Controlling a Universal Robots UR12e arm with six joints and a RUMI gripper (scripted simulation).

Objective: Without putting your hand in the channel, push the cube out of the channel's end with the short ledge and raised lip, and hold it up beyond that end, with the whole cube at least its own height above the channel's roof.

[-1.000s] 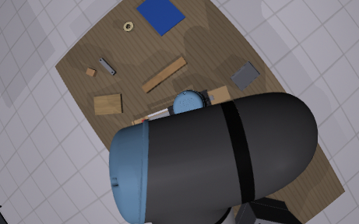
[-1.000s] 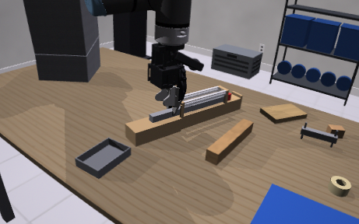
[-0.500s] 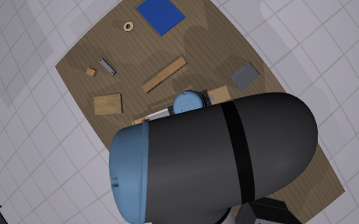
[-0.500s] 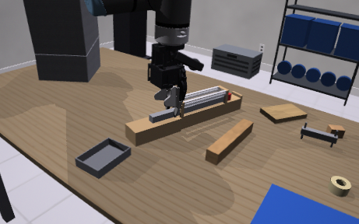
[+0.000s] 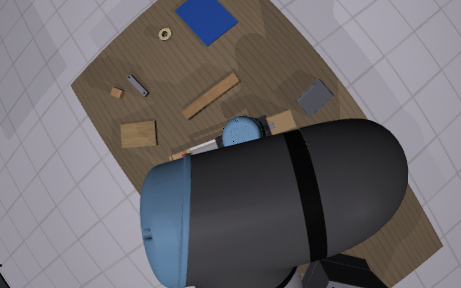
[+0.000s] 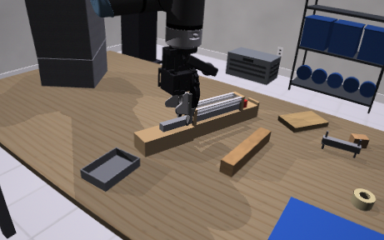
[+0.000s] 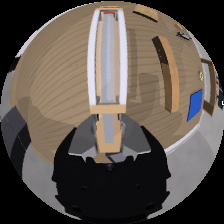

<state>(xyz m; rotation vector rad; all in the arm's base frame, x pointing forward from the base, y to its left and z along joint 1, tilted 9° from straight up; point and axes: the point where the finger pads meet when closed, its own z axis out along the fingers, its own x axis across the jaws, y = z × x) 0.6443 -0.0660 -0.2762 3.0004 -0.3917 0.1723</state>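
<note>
A long clear-walled channel lies on a wooden base block in the middle of the table. A small red cube sits at the channel's far end; in the wrist view it is at the top of the channel. A grey rod lies along the base, with one end in the channel's near mouth. My gripper stands over the rod just outside that mouth, its fingers slightly apart on either side of the rod. In the overhead view the arm hides the gripper.
A grey tray sits near the front edge. A wooden bar lies beside the base. A wooden plate, a grey tool, a small wooden block, a tape ring and a blue mat lie to the right.
</note>
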